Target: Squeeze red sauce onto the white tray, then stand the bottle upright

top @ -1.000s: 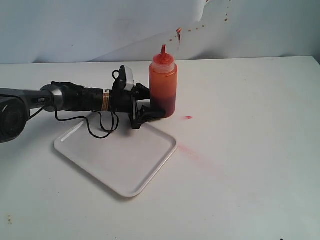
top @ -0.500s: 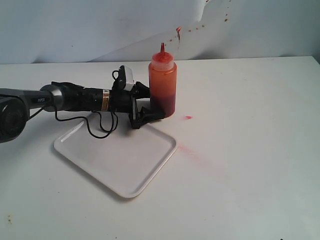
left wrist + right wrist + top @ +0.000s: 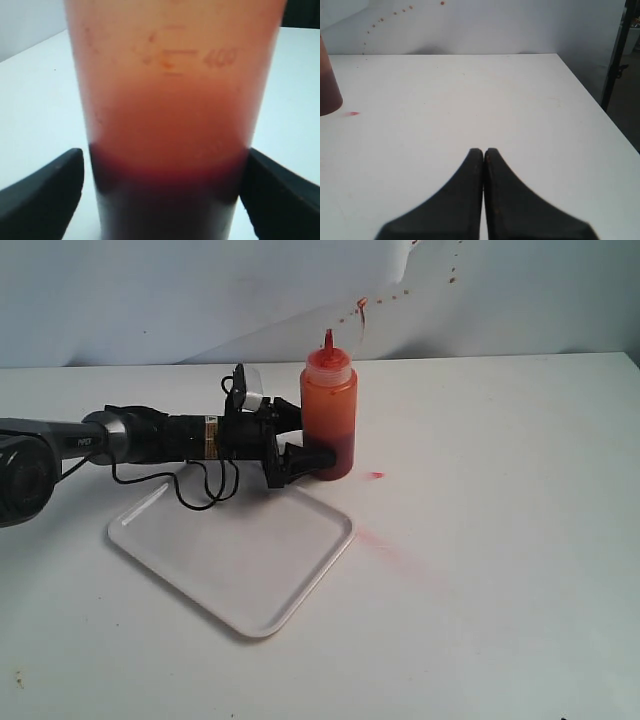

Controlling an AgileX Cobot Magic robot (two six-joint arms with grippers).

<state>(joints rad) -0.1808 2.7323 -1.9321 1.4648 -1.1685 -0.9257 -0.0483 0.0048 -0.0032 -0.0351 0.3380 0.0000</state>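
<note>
The bottle (image 3: 327, 415) stands upright on the table just beyond the far corner of the white tray (image 3: 230, 550), its red nozzle pointing up. It fills the left wrist view as an orange-red bottle (image 3: 170, 125) with dark red sauce in its lower part. My left gripper (image 3: 315, 448) reaches in from the left, open, with a finger (image 3: 45, 195) on each side of the bottle's base. A slim gap shows on one side. The tray's surface looks plain white. A small drop of red sauce (image 3: 376, 475) lies on the table right of the bottle. My right gripper (image 3: 483, 150) is shut and empty.
A faint pink smear (image 3: 385, 543) marks the table right of the tray. Red spatter (image 3: 360, 308) dots the back wall behind the bottle. The left arm and its black cable (image 3: 200, 495) lie over the tray's far edge. The table's right edge (image 3: 592, 100) shows in the right wrist view.
The left jaws have spread a little around the bottle and the wrist has turned slightly. The bottle stays upright in the same spot. The right gripper has not moved.
</note>
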